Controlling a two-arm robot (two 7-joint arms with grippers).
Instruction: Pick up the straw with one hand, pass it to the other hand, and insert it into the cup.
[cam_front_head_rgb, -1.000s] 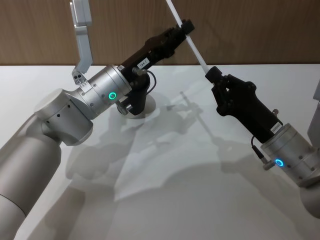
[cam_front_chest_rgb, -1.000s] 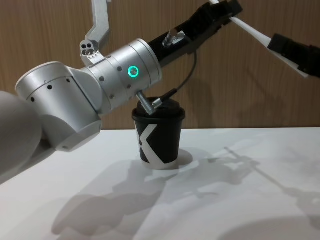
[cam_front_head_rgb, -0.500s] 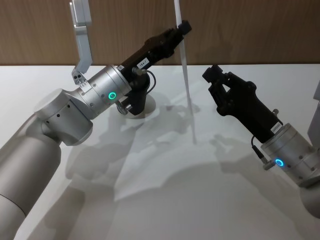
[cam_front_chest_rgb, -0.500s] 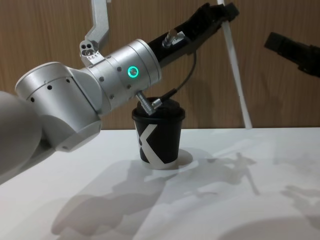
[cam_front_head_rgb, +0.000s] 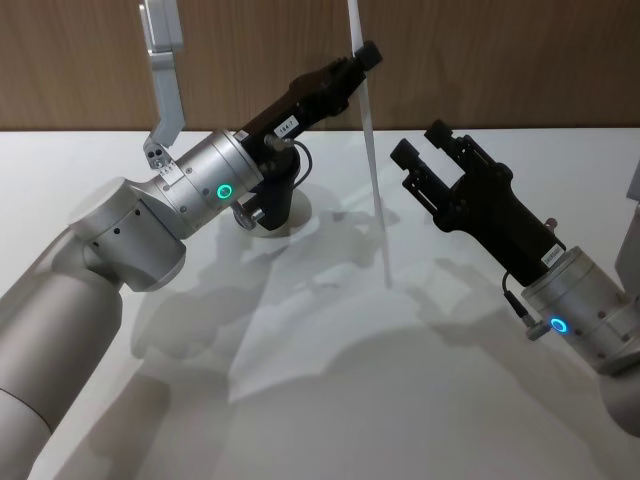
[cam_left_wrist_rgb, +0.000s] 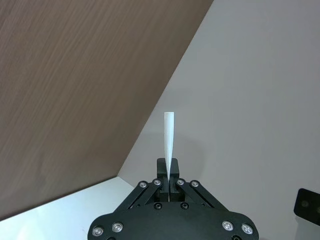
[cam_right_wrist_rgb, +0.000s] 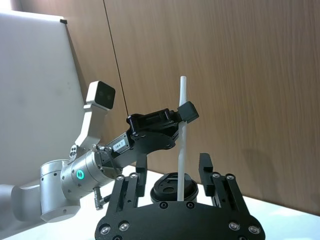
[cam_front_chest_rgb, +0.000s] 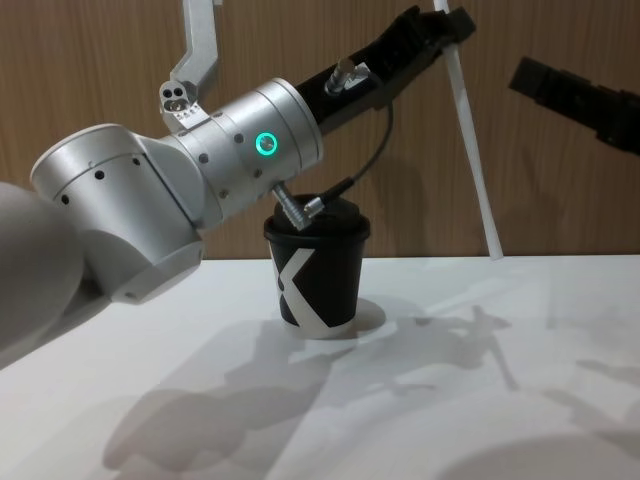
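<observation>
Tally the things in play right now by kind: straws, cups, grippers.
Straw: 1, white, pinched by the left gripper.
Cup: 1, black, lidded.
Grippers: 2, the left gripper shut on the straw, the right gripper open and apart from it.
Total: 4.

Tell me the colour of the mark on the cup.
White, an angular mark on the black cup; chest view shows it best.
</observation>
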